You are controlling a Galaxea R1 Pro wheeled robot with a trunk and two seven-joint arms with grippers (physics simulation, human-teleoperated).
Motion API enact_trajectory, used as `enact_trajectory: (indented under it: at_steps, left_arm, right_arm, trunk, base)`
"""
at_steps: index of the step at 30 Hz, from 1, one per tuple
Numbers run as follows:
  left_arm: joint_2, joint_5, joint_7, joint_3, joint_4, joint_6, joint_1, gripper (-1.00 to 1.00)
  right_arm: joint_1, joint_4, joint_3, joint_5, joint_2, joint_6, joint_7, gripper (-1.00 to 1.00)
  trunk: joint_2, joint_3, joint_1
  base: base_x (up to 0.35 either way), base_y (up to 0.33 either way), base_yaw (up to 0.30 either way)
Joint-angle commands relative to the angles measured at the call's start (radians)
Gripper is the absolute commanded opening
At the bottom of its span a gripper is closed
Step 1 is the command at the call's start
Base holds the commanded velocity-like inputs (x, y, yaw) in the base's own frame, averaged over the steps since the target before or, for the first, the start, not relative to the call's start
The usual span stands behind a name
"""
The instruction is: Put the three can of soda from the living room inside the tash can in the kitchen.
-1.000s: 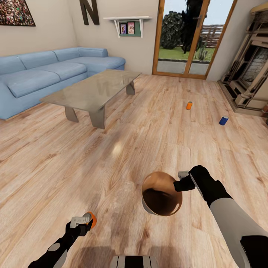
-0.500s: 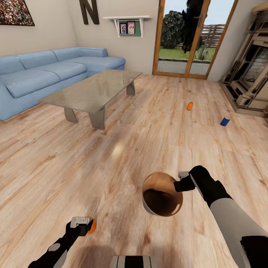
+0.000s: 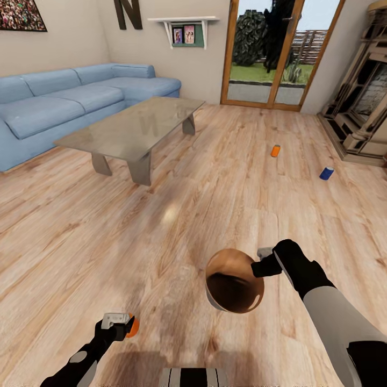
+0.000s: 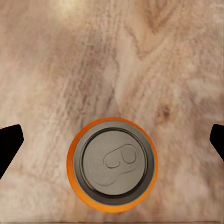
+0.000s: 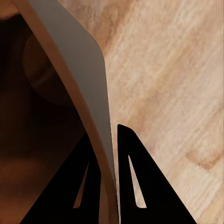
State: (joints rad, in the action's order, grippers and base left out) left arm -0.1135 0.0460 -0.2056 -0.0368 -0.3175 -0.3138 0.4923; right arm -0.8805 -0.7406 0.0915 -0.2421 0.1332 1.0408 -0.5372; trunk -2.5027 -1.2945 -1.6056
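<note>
Left wrist view: the left gripper (image 4: 112,140) is spread wide above an upright orange can (image 4: 112,164) on the floor (image 4: 140,56). The right gripper (image 5: 108,168) pinches the bin's (image 5: 79,79) rim.

Three soda cans: two orange cans (image 3: 132,325) (image 3: 275,151), one blue can (image 3: 326,173). One trash can (image 3: 234,279). One sofa (image 3: 70,105), one coffee table (image 3: 134,129). Two grippers (image 3: 115,321) (image 3: 263,257).
</note>
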Motion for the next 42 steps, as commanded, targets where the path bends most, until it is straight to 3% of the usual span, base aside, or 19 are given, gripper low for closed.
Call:
enact_trajectory:
  at_steps: [1, 7, 38, 42]
  left_arm:
    - [0.000, 0.000, 0.000, 0.000, 0.000, 0.000, 0.000, 1.00]
    - [0.000, -0.001, 0.000, 0.000, 0.000, 0.001, 0.000, 1.00]
    - [0.000, 0.002, 0.000, -0.002, -0.002, 0.003, 0.000, 1.00]
    - [0.000, 0.002, -0.001, -0.002, -0.002, 0.003, 0.000, 1.00]
  right_arm:
    - [0.000, 0.000, -0.001, 0.030, 0.000, 0.006, -0.004, -1.00]
    - [0.000, 0.000, -0.001, 0.027, -0.001, 0.006, -0.004, -1.00]
    - [0.002, -0.003, 0.001, 0.025, -0.002, 0.006, -0.004, -1.00]
    - [0.002, -0.003, 0.001, 0.024, -0.001, 0.006, -0.004, -1.00]
  trunk:
    - [0.000, -0.004, 0.000]
    - [-0.002, -0.027, -0.003]
    - [-0.002, -0.027, -0.003]
    - [-0.003, -0.043, -0.005]
  base:
    - [0.000, 0.000, 0.000]
    - [0.000, 0.000, 0.000]
    - [0.047, 0.000, 0.000]
    - [0.003, 0.000, 0.000]
